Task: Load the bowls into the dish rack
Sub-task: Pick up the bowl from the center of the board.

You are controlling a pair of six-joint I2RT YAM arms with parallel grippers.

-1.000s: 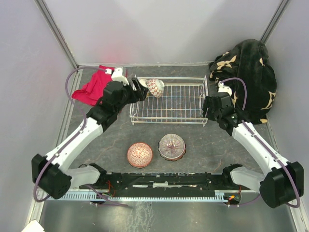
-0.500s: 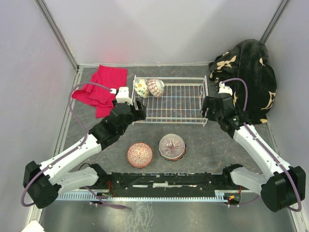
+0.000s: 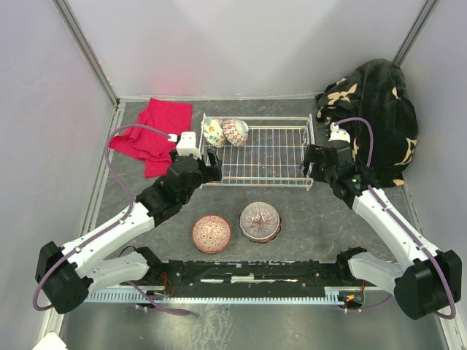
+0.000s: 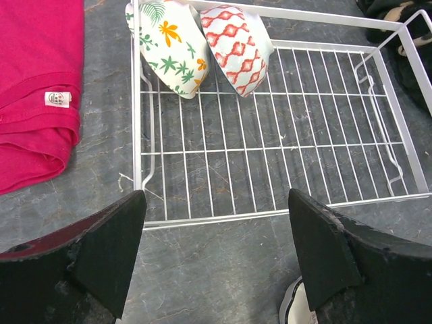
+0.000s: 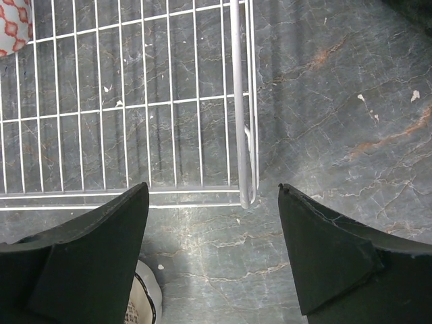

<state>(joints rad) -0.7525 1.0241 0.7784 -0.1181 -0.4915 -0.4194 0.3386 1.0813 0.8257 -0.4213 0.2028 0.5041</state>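
Entry: my left gripper (image 4: 216, 219) and right gripper (image 5: 212, 216), both spread wide and empty, near the front corners of the white wire grid dish rack (image 3: 270, 157).

Loaded, tipped on edge at the rack's far-left end:
- glossy leaf-print ceramic bowl (image 4: 169, 50)
- red-diamond ceramic bowl (image 4: 237, 50)

Outstanding on the table:
- round red-patterned bowl (image 3: 211, 233)
- ribbed brownish bowl (image 3: 260, 221)

Next, I judge: straddle one rim.

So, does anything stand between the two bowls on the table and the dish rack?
Nothing visible does. The red-patterned bowl and the purple-patterned bowl sit on the table just before the dish rack, whose middle and right hold nothing.
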